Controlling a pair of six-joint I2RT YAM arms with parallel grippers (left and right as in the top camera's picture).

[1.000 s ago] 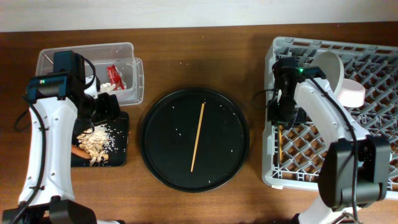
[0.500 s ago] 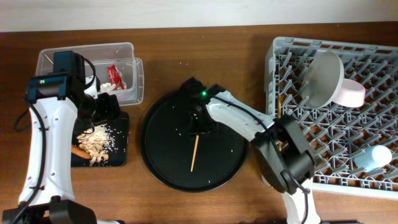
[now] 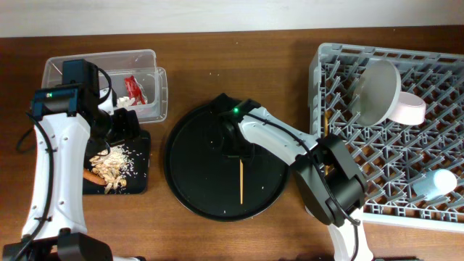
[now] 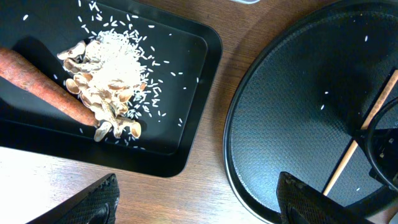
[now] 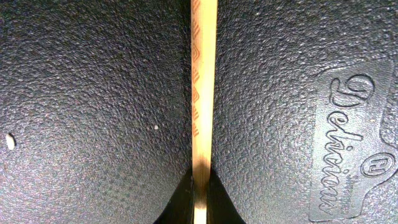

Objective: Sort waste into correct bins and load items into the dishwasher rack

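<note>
My right gripper is over the big round black tray, shut on the middle of a wooden chopstick; the right wrist view shows the chopstick pinched between the jaws. A second chopstick stands in the dishwasher rack, with the grey-green plate, the white bowl and the blue cup. My left gripper is open and empty beside the shallow black tray, which holds the carrot and the scraps. The red-and-white wrapper lies in the clear tub.
Rice grains are scattered on the shallow black tray and on the round tray. The left arm hangs over the tub and the shallow tray. Bare wood shows between the round tray and the rack.
My right arm moved from the rack to the round tray and shut on the chopstick. The chopstick has turned from slanted to straight and shifted right and toward the front. The left arm is still.
</note>
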